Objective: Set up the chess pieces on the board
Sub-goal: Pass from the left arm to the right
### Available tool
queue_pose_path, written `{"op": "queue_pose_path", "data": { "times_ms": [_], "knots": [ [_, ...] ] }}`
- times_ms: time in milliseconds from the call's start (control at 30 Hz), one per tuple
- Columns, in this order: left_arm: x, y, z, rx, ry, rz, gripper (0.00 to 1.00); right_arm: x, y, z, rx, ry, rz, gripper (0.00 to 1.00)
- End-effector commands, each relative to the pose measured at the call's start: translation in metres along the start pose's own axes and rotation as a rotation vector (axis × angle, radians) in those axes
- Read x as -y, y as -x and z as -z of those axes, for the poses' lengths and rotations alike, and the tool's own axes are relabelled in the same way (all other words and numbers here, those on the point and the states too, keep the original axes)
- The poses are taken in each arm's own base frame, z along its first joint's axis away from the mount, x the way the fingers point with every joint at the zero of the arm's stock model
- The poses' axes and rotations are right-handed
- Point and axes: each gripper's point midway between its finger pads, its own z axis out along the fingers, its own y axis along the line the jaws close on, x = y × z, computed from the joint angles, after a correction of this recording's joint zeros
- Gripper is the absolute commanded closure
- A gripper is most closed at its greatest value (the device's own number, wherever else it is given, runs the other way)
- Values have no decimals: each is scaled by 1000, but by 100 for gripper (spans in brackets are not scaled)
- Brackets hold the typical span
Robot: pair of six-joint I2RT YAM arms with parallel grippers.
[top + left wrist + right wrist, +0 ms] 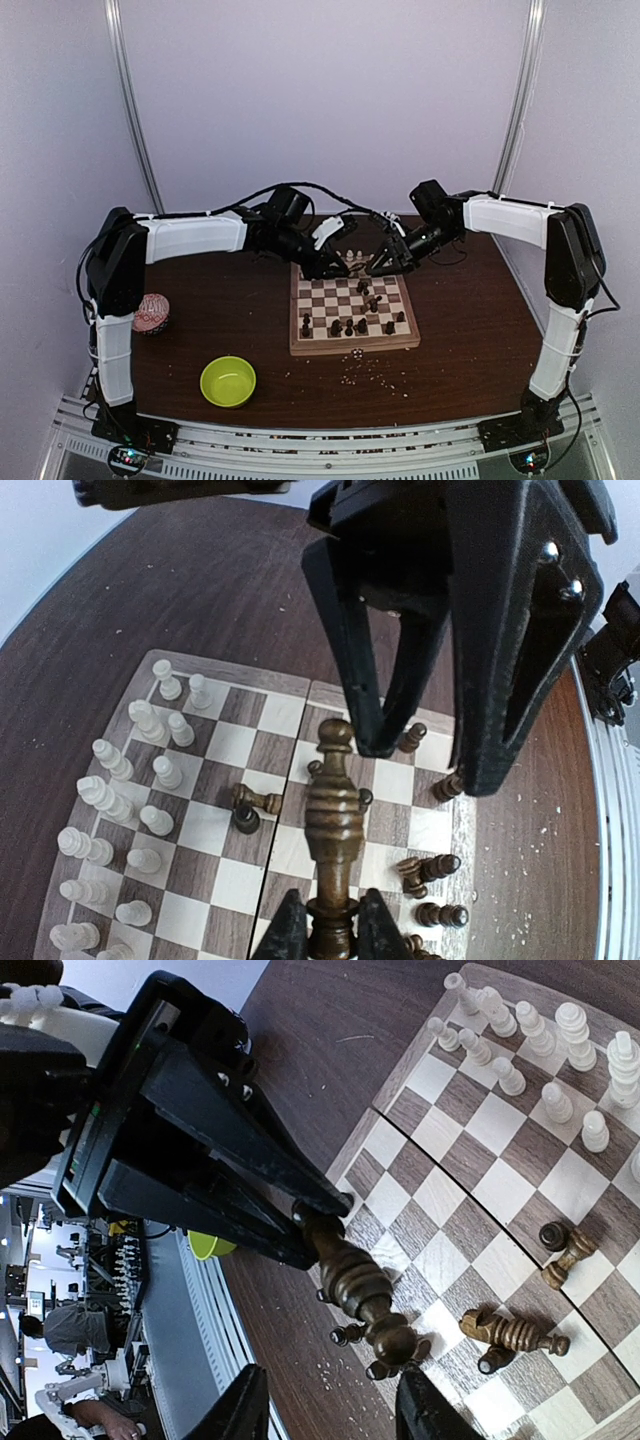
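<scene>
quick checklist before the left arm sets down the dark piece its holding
1. Left gripper shut on the dark brown turned wooden chess piece, at its base: ok.
2. Right gripper open: ok.
3. Its jaws clear of that piece: cannot tell.
4. Pale cream wooden pieces upright: ok.
5. Other dark brown pieces upright on the checked wooden chessboard: not ok, several lie toppled.
</scene>
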Motion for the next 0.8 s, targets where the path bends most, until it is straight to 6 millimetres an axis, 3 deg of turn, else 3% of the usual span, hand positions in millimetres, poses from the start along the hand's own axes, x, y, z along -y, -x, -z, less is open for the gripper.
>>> {"op": "queue_pose_path", "data": {
  "times_ms": [0,633,767],
  "knots": [
    [7,21,7,67,-10,-30,84,-4,13,0,40,43,-15,56],
    [12,21,4,70,-35,-30,84,12,24,1,91,74,-76,61],
    [12,22,3,71,-34,-31,83,11,24,0,93,92,-86,69]
  ]
}}
